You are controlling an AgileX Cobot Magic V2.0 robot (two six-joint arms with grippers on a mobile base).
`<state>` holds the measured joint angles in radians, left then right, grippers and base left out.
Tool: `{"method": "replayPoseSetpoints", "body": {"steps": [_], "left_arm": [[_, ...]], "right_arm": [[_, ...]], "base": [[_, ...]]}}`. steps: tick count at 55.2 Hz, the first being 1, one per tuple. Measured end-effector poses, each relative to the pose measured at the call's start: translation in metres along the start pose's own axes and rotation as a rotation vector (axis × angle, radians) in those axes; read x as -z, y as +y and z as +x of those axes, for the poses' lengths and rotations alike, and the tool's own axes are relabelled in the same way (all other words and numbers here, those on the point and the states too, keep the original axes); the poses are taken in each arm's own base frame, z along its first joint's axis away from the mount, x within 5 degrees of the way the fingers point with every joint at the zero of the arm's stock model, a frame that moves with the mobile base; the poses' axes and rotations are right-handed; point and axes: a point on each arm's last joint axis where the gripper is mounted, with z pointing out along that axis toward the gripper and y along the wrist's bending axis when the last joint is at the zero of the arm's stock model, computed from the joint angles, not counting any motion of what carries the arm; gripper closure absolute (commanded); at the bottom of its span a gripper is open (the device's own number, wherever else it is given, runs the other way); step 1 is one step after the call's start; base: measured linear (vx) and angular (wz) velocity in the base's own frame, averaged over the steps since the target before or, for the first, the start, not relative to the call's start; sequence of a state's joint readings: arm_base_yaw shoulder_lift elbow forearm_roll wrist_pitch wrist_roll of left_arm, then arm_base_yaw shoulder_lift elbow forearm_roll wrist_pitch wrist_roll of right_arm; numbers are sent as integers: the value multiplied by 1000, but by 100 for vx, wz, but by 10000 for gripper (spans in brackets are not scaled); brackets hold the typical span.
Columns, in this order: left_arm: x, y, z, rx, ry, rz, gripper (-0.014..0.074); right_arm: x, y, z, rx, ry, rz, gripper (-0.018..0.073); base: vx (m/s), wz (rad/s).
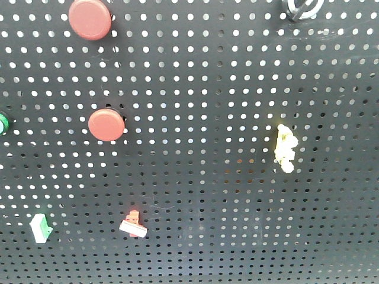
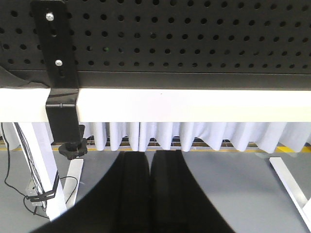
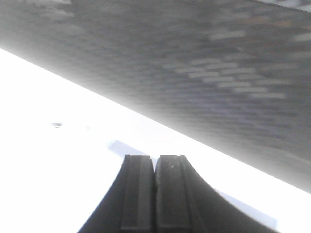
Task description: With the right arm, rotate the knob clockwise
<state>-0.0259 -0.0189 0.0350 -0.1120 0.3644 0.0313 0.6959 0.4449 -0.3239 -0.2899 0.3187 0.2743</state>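
- Across the front view I see a black pegboard [image 1: 237, 77] filling the frame, with small fittings mounted on it.
- Upper left: a red round button [image 1: 90, 19]. Lower, left of centre: a second red button [image 1: 106, 125]. I cannot tell from this view whether either is the knob to be turned.
- Top right corner: a black-and-white ring-shaped part [image 1: 302, 8], cut off by the frame edge; it may be the knob, but I cannot confirm it.
- Left edge: a green part [image 1: 3, 123], mostly out of frame.
- Bottom left: a green-and-white switch [image 1: 40, 228]. Right of it, a red-and-white switch [image 1: 134, 224], tilted.
- Right of centre: a yellow-white piece [image 1: 285, 148], overexposed, shape unclear.
- Neither arm shows in the front view.
- Left wrist view: left gripper [image 2: 150, 179] with its two fingers pressed together, nothing between them. Ahead of it a white table edge [image 2: 194, 104], the pegboard above, a black bracket [image 2: 60, 73] clamped at left, white pleated cloth [image 2: 209, 136] below.
- Right wrist view: right gripper [image 3: 154, 194] clenched, fingers touching, holding nothing. The blurred pegboard slants across the top; below it the picture is washed out white. No knob appears in this view.
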Motion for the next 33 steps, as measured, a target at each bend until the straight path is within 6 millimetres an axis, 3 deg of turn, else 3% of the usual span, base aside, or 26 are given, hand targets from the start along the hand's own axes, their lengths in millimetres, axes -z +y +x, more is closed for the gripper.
{"method": "replayPoseSetpoints", "body": {"steps": [7, 13, 24, 33], "left_arm": [[0, 0, 0, 0, 0, 0, 603], [0, 0, 0, 0, 0, 0, 603], [0, 0, 0, 0, 0, 0, 603], [0, 0, 0, 0, 0, 0, 603]], "right_arm": [[-1, 7, 41, -81, -127, -76, 568], [1, 1, 74, -176, -189, 0, 568], [20, -15, 76, -55, -331, 300, 568], [21, -18, 77, -25, -320, 369, 568]], "base": [[0, 0], [0, 0], [0, 0], [0, 0]]}}
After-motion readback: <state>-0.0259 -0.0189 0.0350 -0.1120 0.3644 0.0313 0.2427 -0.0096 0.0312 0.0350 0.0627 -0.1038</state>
